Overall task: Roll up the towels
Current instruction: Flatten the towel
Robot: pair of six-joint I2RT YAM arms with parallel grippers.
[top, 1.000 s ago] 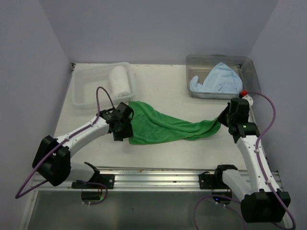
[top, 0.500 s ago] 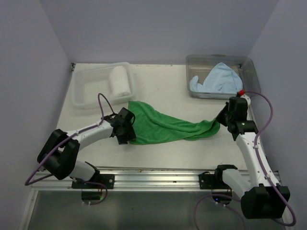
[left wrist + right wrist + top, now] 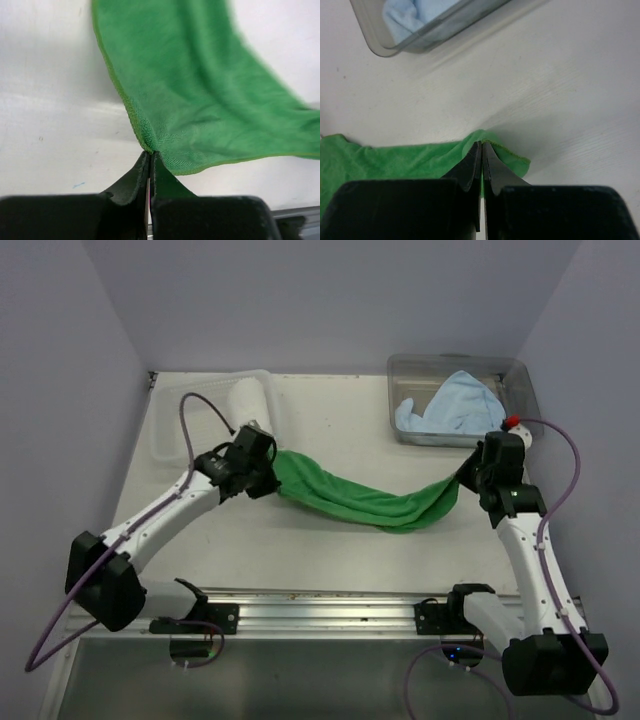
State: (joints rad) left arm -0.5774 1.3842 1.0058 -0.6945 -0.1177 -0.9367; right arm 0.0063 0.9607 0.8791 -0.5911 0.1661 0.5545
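Note:
The green towel (image 3: 365,498) hangs stretched between both arms across the middle of the table. My left gripper (image 3: 272,472) is shut on its left corner (image 3: 150,148), jaws pinched tight on the hem. My right gripper (image 3: 466,478) is shut on the right corner (image 3: 481,140). The towel (image 3: 210,100) sags towards the table in between. A white towel (image 3: 249,408), rolled, lies in the lattice basket (image 3: 180,425). The light blue towel (image 3: 450,408) sits crumpled in the clear tub (image 3: 515,375), which also shows in the right wrist view (image 3: 420,30).
The basket stands at the back left and the tub at the back right, both close behind the grippers. Purple walls enclose the table on three sides. A metal rail (image 3: 330,602) runs along the near edge between the arm bases.
My left gripper has closed on the green towel's left corner and risen towards the basket. The towel, its left part flat on the table a second ago, is now lifted and drawn into a narrow band.

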